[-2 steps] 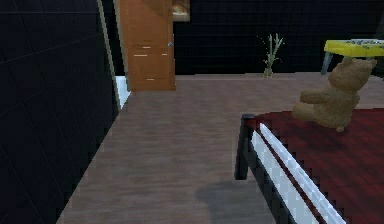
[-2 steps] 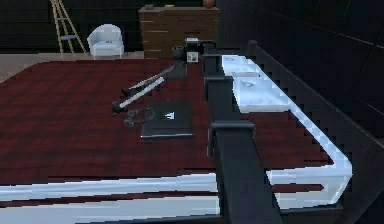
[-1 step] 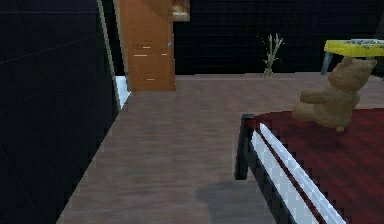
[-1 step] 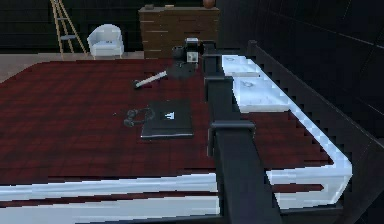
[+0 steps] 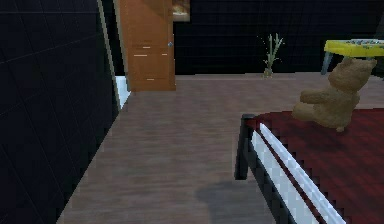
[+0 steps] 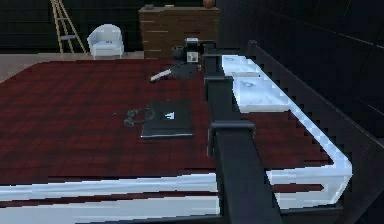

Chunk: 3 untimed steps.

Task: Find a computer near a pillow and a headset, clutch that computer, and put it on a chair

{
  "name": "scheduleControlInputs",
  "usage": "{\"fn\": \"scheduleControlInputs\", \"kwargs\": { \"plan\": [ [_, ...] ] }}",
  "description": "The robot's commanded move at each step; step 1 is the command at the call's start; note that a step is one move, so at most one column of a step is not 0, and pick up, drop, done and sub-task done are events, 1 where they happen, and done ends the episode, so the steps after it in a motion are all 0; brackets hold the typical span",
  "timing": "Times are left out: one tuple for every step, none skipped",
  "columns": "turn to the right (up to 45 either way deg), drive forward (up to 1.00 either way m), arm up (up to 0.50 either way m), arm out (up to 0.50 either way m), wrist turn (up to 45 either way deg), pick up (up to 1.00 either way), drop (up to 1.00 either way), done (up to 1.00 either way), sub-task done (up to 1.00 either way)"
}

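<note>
Nearest, the arm (image 6: pixel 240 170), stretched from the near edge out across the bed (image 6: pixel 70 120). At its far end the claw (image 6: pixel 160 75), over the far part of the red cover, with only bare cover behind the fingers, so holding nothing; cannot tell whether apart or together. Nearer than the claw and just left of the arm, the computer (image 6: pixel 168 123): dark, closed, flat on the cover, apart from the claw. Just beside its left edge, the headset (image 6: pixel 134 118). Right of the arm, two white pillows (image 6: pixel 258 95) along the head of the bed. Far left, past the bed, a white chair (image 6: pixel 105 40) on the floor, near a brown dresser (image 6: pixel 175 30).

Judged from this: finding done, with computer, headset and pillows together and seemingly within reach. Clutching not yet done. Left to do: bring the claw nearer and down onto the computer, lift it clear, then carry it round the bed to the chair and set it on the seat
</note>
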Motion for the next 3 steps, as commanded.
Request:
{"fn": "scheduleControlInputs", "kwargs": {
  "plan": [
    [0.0,0.00,-0.30,0.00,0.0,0.00,0.00,0.00,0.00],
    [0.0,0.00,0.00,0.00,0.0,1.00,0.00,0.00,0.00],
    [0.0,0.00,0.10,0.00,0.0,0.00,0.00,0.00,0.00]
  ]
}}
